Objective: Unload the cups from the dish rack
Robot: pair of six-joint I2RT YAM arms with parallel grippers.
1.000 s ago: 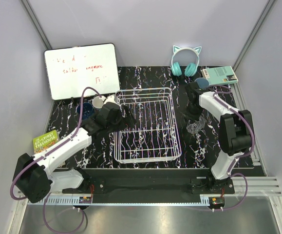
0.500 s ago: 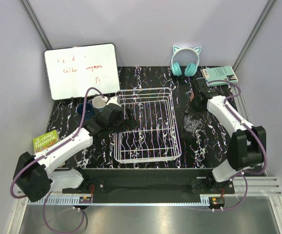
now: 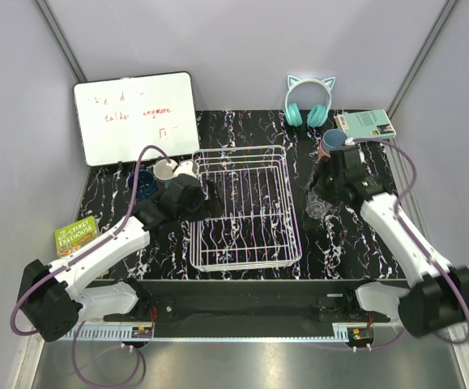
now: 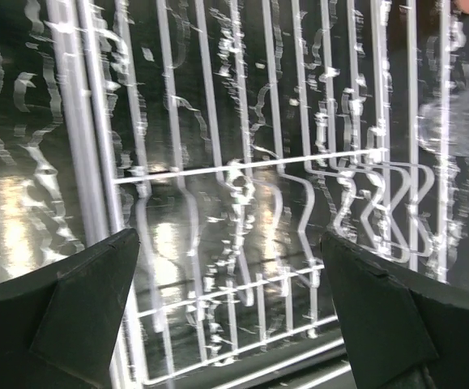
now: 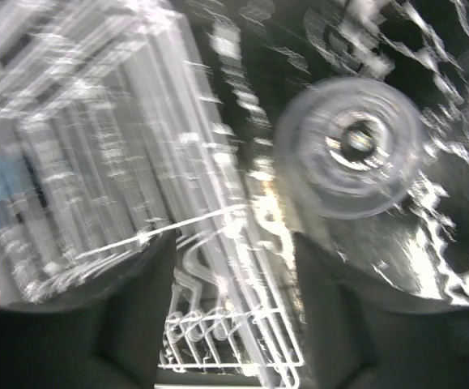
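Hovering spread wide & empty, L fingers (image 4: 72, 308) at dish rack (image 3: 289, 212) edge, R fingers (image 5: 121, 324) near clear glass (image 5: 351, 146).

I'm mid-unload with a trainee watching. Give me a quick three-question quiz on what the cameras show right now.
1. True or false: a cup is standing inside the dish rack.
2. Where is the clear glass? A: inside the rack. B: on the table, right of the rack. C: held between fingers.
3. Fill in the blank: in its wrist view, the left hand is ____ (open or shut), with only rack wires between its fingers.

Key: 1 false; 2 B; 3 open.
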